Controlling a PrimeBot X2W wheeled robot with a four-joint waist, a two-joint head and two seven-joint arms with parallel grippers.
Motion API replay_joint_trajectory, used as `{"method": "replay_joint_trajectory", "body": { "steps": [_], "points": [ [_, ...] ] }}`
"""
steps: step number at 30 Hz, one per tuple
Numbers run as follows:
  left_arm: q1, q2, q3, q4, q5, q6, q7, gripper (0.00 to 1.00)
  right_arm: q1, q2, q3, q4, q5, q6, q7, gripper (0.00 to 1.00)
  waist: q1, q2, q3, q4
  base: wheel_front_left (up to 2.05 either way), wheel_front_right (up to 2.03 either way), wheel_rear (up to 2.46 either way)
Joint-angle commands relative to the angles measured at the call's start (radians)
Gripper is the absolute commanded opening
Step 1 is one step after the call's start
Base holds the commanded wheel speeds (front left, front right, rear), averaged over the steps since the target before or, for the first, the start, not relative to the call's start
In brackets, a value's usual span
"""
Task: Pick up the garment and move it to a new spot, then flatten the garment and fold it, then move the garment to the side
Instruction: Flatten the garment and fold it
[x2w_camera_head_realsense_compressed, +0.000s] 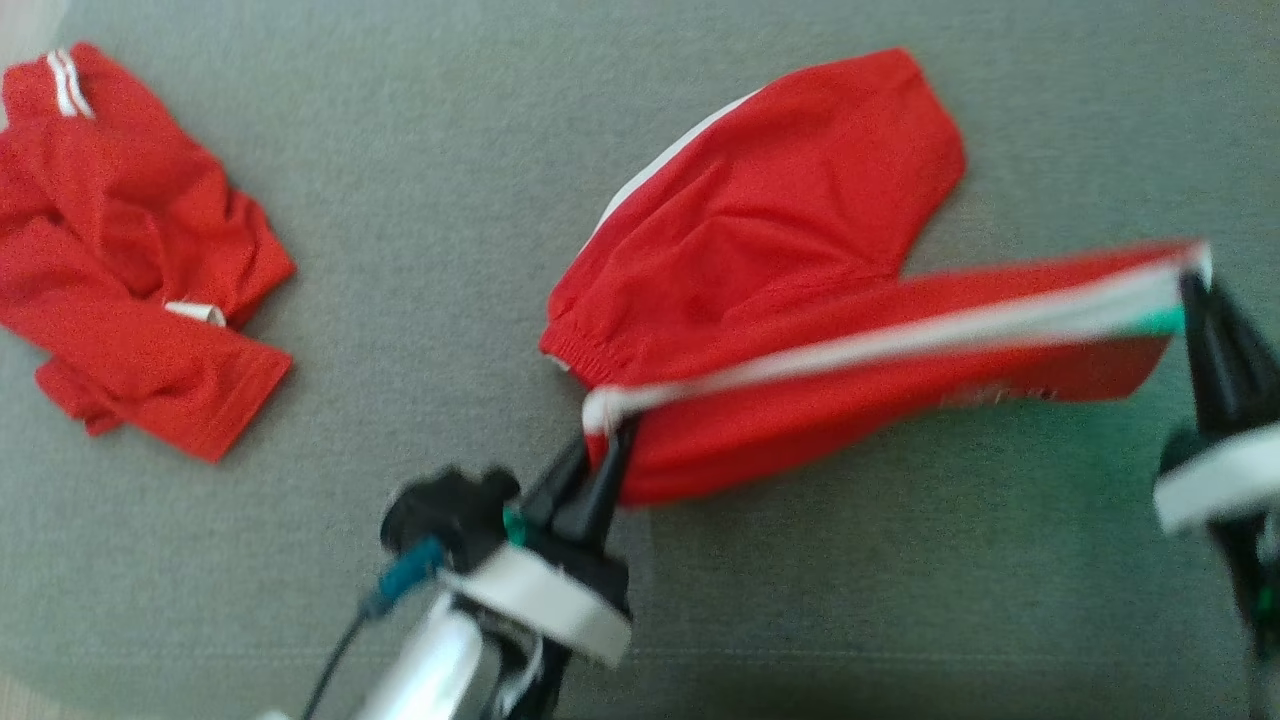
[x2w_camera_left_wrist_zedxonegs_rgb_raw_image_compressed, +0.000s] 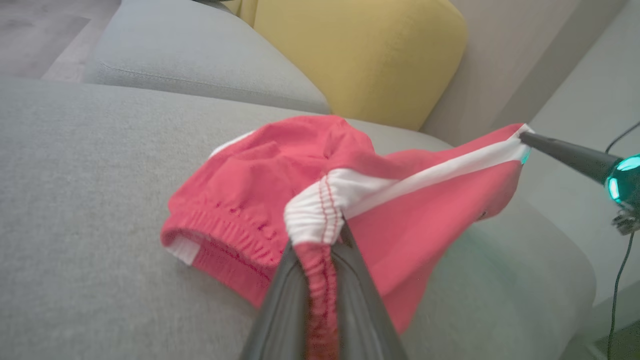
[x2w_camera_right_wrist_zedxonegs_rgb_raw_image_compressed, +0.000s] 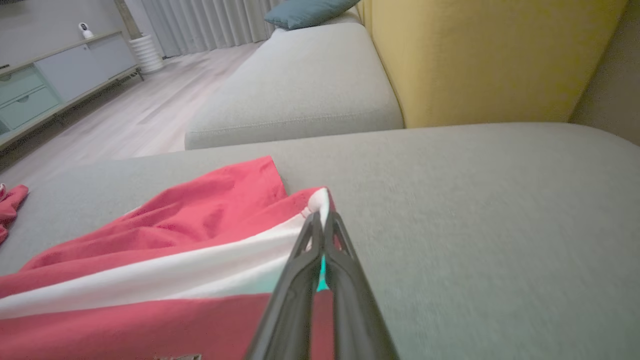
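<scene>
The left gripper is pinched tight on the stretchy waistband of the red shorts, right where the white stripe starts. The right gripper is pinched tight on the other end of that stripe, at the bottom of one leg. The stripe runs straight between the two grippers and looks lifted a little off the sofa seat. The other leg lies soft and wrinkly on the seat, near the middle and a bit toward the far edge. I think the robot is pulling the shorts flat. To do it well, both grippers should pull apart gently and evenly, then come down together. That way the loose leg spreads out and does not bunch under the top one. Pulling too hard could make the cloth slip out of the pinch. The head view shows another red garment lying well apart at the far left corner of the seat. The left wrist view shows the waistband cloth squeezed between the fingers. The right wrist view shows a yellow cushion behind the seat, a blue pillow and a cabinet across the floor.
</scene>
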Motion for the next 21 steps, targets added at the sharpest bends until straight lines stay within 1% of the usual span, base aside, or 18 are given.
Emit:
{"method": "replay_joint_trajectory", "body": {
  "steps": [1,5,10,13,14,21],
  "points": [
    [-0.050,0.002,0.021,-0.021,-0.011,0.005,-0.003,0.00,-0.057,-0.045,0.031,-0.010,0.009,0.007,0.007,0.00,0.0000,0.0000,0.030,0.027,0.00,0.00,0.00],
    [-0.129,0.002,0.003,0.006,-0.099,0.026,-0.004,0.00,-0.220,-0.112,0.095,0.103,0.030,0.007,0.016,0.00,0.0000,0.0000,0.072,0.064,0.00,0.00,0.00],
    [-0.234,0.002,-0.027,0.040,-0.182,0.055,-0.006,0.00,-0.418,-0.168,0.180,0.264,0.051,0.007,0.008,0.00,0.0000,0.0000,0.125,0.109,0.00,0.00,0.00],
    [-0.289,0.002,-0.047,0.058,-0.233,0.071,-0.006,0.00,-0.528,-0.190,0.235,0.369,0.067,0.007,-0.010,0.00,0.0000,0.0000,0.155,0.131,0.00,0.00,0.00],
    [-0.289,0.002,-0.047,0.058,-0.233,0.071,-0.006,0.00,-0.528,-0.190,0.235,0.369,0.067,0.007,-0.010,0.00,0.0000,0.0000,0.155,0.131,0.00,0.00,0.00],
    [-0.389,0.002,-0.091,0.101,-0.338,0.101,-0.006,0.00,-0.733,-0.210,0.370,0.579,0.094,0.007,-0.077,0.00,0.0000,0.0000,0.203,0.159,0.00,0.00,0.00]
  ]
}}
